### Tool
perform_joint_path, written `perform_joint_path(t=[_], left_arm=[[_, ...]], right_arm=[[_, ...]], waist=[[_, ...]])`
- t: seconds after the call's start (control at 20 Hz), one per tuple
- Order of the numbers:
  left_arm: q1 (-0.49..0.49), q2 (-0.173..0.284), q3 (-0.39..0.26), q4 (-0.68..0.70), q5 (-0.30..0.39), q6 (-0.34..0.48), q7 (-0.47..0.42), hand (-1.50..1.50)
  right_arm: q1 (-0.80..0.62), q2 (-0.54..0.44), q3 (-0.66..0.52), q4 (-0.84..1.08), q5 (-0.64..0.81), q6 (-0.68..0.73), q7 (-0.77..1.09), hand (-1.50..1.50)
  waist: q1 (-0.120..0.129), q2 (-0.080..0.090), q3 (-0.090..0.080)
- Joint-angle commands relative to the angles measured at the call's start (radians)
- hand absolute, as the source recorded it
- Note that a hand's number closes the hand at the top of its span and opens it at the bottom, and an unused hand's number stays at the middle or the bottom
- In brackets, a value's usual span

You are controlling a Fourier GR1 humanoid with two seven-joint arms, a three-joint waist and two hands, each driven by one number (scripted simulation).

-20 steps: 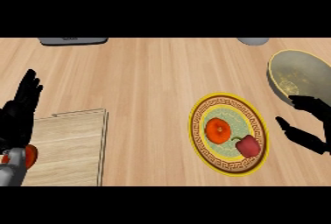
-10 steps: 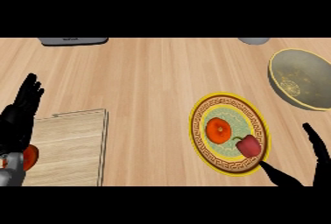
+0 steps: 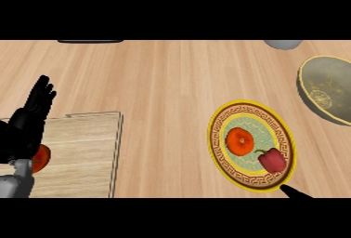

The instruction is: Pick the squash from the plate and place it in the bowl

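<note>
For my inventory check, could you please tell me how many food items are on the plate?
2: an orange round one near the middle of the plate, and a red pepper beside it, toward the plate's near right rim. Nothing appears hidden.

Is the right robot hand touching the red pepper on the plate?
Apart. The head view shows plate rim between the right robot hand and the red pepper.

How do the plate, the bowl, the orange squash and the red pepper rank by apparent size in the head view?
1. plate, largest.
2. bowl, though the picture's right edge cuts it off, so its full extent is unsure.
3 and 4. orange squash and red pepper look about alike; no ranking between them.
</note>
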Motion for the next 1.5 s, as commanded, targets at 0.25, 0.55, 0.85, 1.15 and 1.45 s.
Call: perform_joint_path(t=[0.25, 0.55, 0.85, 1.15, 1.45], left_arm=[[-0.068, -0.032, -0.029, 0.026, -0.028, -0.002, 0.012, 0.00], [-0.087, -0.011, -0.008, 0.061, -0.007, -0.054, 0.012, 0.00], [-0.063, -0.044, -0.001, 0.057, -0.026, -0.025, -0.005, 0.00], [-0.046, -0.022, 0.037, 0.076, -0.012, -0.058, -0.034, 0.00], [0.003, -0.068, 0.009, 0.018, -0.061, -0.012, -0.017, 0.00]], right_arm=[[-0.280, -0.085, -0.003, -0.038, -0.154, 0.502, 0.378, -1.50], [-0.495, -0.020, 0.020, 0.116, -0.321, 0.649, 0.493, -1.50], [-0.554, 0.009, 0.016, 0.274, -0.472, 0.722, 0.453, -1.50], [-0.602, 0.045, 0.062, 0.433, -0.537, 0.764, 0.477, -1.50], [-0.630, 0.057, 0.144, 0.496, -0.373, 0.721, 0.433, -1.50]], waist=[[0.036, 0.012, 0.002], [0.048, 0.010, 0.003], [0.026, 0.004, 0.005], [0.025, 0.004, 0.004], [0.018, 0.000, 0.006]])
